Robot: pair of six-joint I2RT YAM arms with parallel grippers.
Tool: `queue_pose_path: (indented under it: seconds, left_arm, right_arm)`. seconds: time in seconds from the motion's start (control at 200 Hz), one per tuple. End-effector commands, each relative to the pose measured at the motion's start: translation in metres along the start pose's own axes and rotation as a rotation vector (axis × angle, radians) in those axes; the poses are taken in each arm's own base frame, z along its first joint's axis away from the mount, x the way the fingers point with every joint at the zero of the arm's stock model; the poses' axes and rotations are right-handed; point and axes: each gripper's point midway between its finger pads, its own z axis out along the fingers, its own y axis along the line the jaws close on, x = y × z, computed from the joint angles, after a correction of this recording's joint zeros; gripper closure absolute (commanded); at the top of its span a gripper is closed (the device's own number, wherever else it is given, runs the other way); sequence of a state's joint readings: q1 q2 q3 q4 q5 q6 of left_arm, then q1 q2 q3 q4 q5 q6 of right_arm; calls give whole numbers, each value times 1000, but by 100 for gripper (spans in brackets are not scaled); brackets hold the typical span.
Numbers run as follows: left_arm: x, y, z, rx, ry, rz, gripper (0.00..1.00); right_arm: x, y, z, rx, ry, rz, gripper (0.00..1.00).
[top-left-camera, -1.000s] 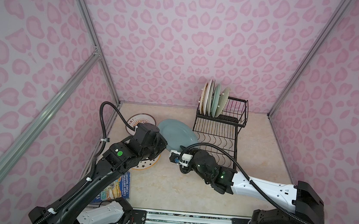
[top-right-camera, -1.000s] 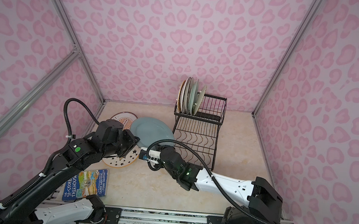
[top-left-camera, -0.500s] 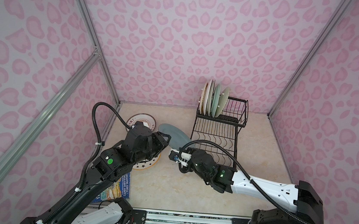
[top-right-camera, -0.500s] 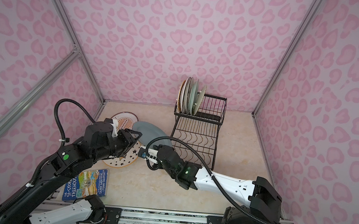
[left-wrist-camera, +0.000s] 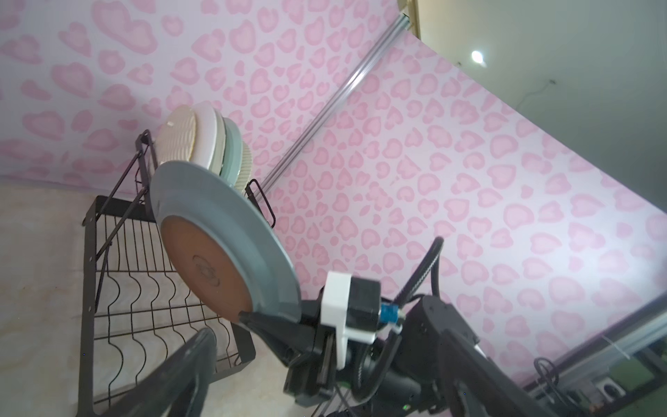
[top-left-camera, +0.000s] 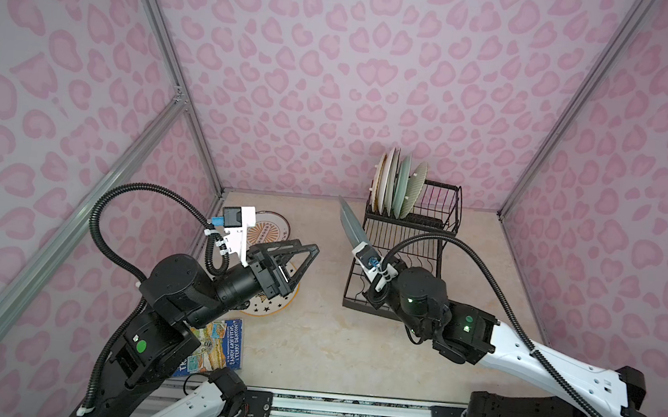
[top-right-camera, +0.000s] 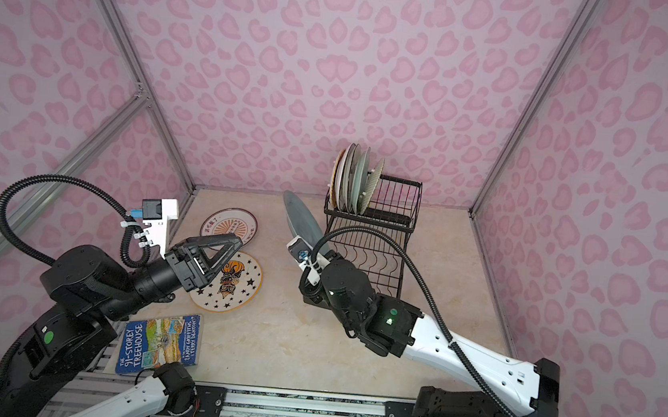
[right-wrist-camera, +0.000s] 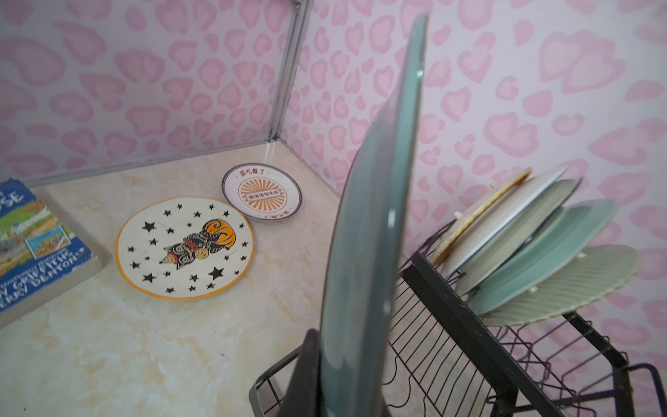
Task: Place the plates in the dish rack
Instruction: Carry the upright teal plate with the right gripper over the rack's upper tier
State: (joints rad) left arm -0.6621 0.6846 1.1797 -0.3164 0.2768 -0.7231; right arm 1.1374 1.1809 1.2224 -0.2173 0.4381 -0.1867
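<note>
The fingers of the right gripper are closed narrowly on the rim of the teal-grey plate, held on edge beside the dish rack, while the fingers of the left gripper gape wide and empty over the star plate on the bench.

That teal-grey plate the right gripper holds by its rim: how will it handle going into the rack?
The teal-grey plate looks like stiff glazed ceramic, so its glossy rim may slip in the right gripper. Pinched at one edge and standing tall, it probably wants to swing. Knocking the dish rack could chip it.
</note>
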Motion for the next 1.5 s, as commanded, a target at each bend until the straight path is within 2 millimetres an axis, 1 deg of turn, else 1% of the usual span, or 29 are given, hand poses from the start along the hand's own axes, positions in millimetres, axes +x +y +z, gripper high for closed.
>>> queue_pose_path:
  seconds: [0.0,0.055,0.155,0.185,0.21,0.22,0.245,0.345,0.44,0.52,0.575,0.635,0.795,0.855,0.925,1.04,1.12,1.235,1.32,1.4,1.495]
  left_arm:
    - [22,-14,-6,114,84,204,2]
    - [34,-15,-9,152,115,236,2]
    - [51,-28,-16,271,158,285,2]
    - [54,-28,-16,283,165,297,3]
    - [57,-26,-16,282,168,305,3]
    - [57,-26,-16,282,166,309,2]
    - [59,-22,-15,273,167,314,3]
    - [65,-4,-9,218,161,340,3]
    - [73,3,-7,212,181,371,3]
    - [82,5,-6,234,205,395,2]
    - [88,8,-5,243,217,407,2]
    - [96,14,-3,243,231,410,3]
    - [122,39,2,219,291,429,2]
    - [128,44,3,216,298,433,2]
    - [130,47,3,215,290,431,2]
    - [132,50,2,213,279,427,2]
    - [133,52,1,199,285,422,2]
    - [136,53,-2,201,290,430,2]
    - [137,54,-4,198,284,434,2]
    - [135,54,-6,193,276,440,2]
    - [135,53,-6,195,274,442,2]
  right_arm:
    - [-38,-39,-22,88,-82,204,100]
    - [-54,-53,-33,79,-109,258,100]
    - [-76,-85,-50,131,-165,354,100]
    - [-81,-96,-55,160,-180,379,100]
    - [-80,-104,-55,189,-178,389,100]
    - [-86,-111,-60,203,-195,404,100]
    - [-91,-122,-64,236,-205,420,100]
    - [-88,-163,-67,352,-194,484,100]
    - [-81,-198,-70,421,-178,556,100]
    - [-70,-221,-64,446,-153,614,100]
    - [-61,-230,-57,453,-132,649,100]
    - [-52,-237,-47,457,-118,676,100]
    - [-32,-245,-12,439,-56,733,100]
    - [-25,-248,-2,454,-43,752,100]
    - [-19,-251,10,463,-34,774,100]
    - [-11,-249,35,445,-3,791,100]
    - [-5,-249,49,441,8,805,100]
    - [6,-252,63,442,23,838,100]
    - [16,-257,69,444,33,862,100]
    - [20,-259,77,433,41,871,100]
    - [20,-259,87,415,49,874,100]
